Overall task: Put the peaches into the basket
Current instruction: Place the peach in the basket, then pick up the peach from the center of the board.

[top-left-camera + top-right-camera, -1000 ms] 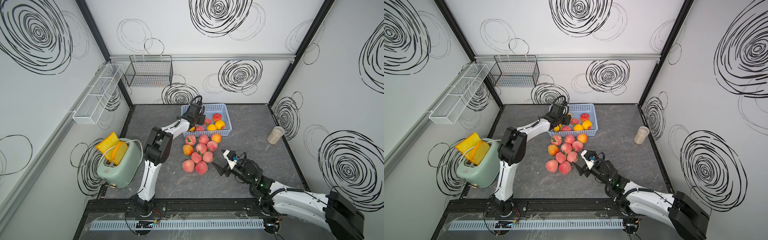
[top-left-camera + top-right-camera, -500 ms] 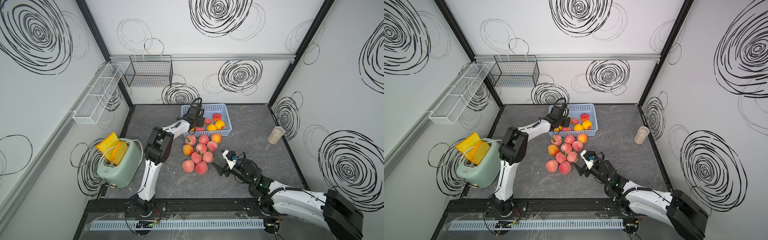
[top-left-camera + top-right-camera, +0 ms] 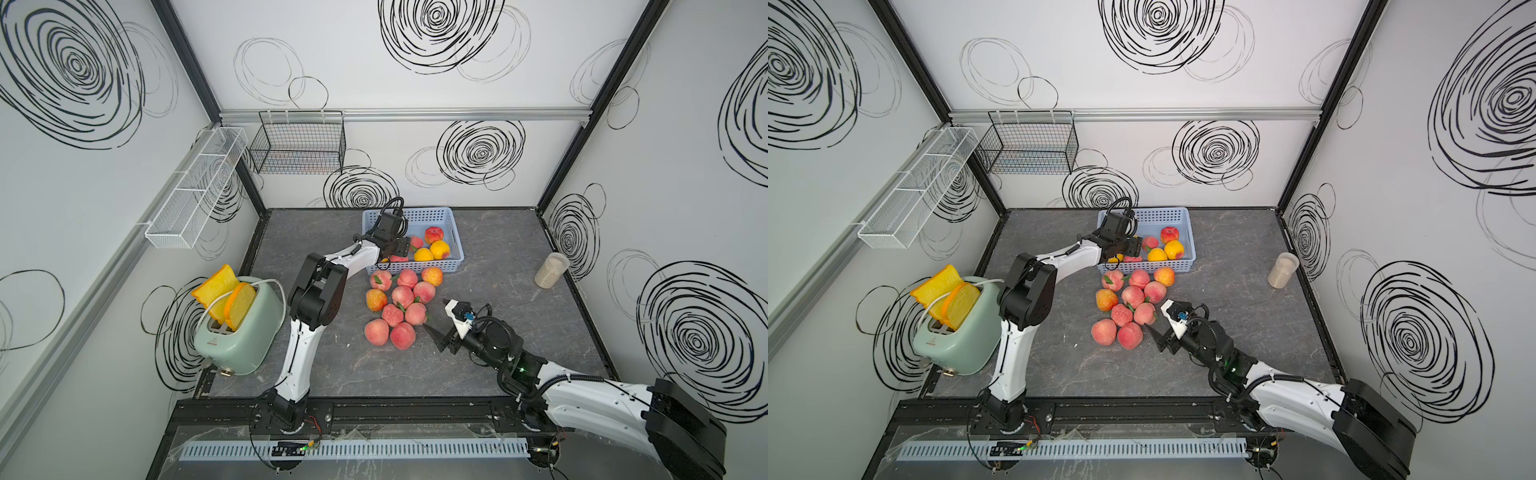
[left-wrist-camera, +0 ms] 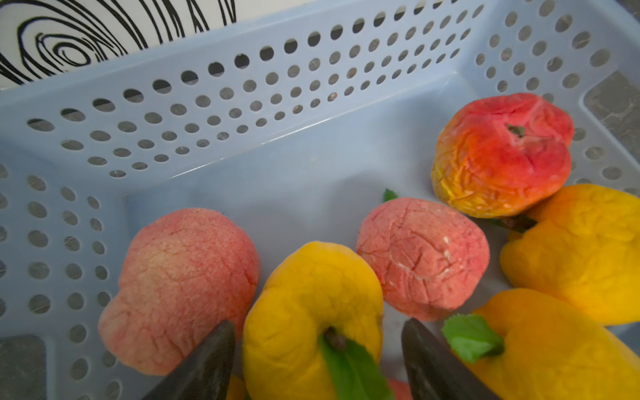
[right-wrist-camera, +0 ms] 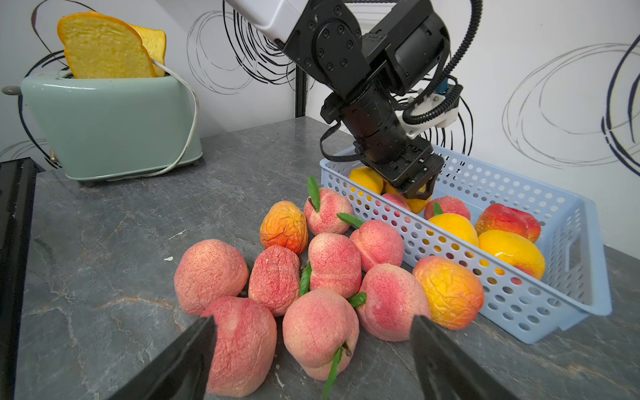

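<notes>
the jaws of the left gripper (image 4: 318, 346) are spread around a wrinkled yellow peach (image 4: 311, 298) inside the perforated blue basket (image 4: 242, 104), a gap only its wrist view shows, while the right gripper (image 5: 313, 332), jaws spread, faces pink peaches (image 5: 332, 263) heaped on the bench (image 5: 104, 242) beside it.

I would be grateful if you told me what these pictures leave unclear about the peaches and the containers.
Number of peaches in the basket: in both top views the left gripper covers some; the left wrist view cuts others off at its edge.
What fills the jar: too small in both top views; outside both wrist views.
</notes>
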Available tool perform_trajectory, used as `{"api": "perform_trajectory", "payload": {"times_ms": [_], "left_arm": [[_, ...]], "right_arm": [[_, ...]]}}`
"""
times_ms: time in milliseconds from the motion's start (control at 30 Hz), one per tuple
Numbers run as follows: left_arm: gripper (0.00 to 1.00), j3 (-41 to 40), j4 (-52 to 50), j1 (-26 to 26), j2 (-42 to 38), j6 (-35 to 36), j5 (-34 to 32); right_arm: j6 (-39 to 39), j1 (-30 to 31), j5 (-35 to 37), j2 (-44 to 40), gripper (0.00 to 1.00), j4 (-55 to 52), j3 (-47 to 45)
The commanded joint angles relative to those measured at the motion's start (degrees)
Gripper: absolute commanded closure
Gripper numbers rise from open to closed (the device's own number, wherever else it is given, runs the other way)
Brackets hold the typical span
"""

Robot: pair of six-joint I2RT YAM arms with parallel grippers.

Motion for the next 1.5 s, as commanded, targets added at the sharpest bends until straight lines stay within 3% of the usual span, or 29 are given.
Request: {"api": "perform_trajectory", "payload": {"times_ms": [0, 200, 400, 633, 867, 1067, 1467], "left_arm": [[0.18, -0.7, 0.5, 0.3, -3.5, 0.3, -0.4], [0.17, -3.6, 1.0, 0.2, -10.1, -1.1, 1.7], [0.16, -13.1, 3.6, -0.7, -22.1, -5.6, 6.2], [0.15, -24.1, -0.5, -2.4, -37.7, -7.2, 10.8], [0.11, -30.4, -12.7, -4.7, -51.0, 0.7, 23.0], [0.1, -36.5, -16.6, -7.8, -56.6, 7.1, 29.7], [0.07, -38.1, -17.8, -9.5, -59.2, 8.8, 30.4]], "right_arm": [[0.6, 0.4, 0.6, -0.8, 0.09, 1.3, 0.7], [1.2, 0.3, 1.2, -1.0, 0.09, 1.0, 0.9], [4.4, -1.6, 2.5, -2.0, 0.08, -0.6, 1.2], [15.1, -12.8, -5.8, -2.6, 0.07, -4.2, 2.1], [28.9, -25.6, -15.0, 1.1, 0.02, -19.3, 10.4], [38.1, -35.0, -28.6, 10.3, 0.01, -21.5, 14.9], [40.7, -35.5, -28.9, 27.3, 0.02, -18.8, 22.5]]}}
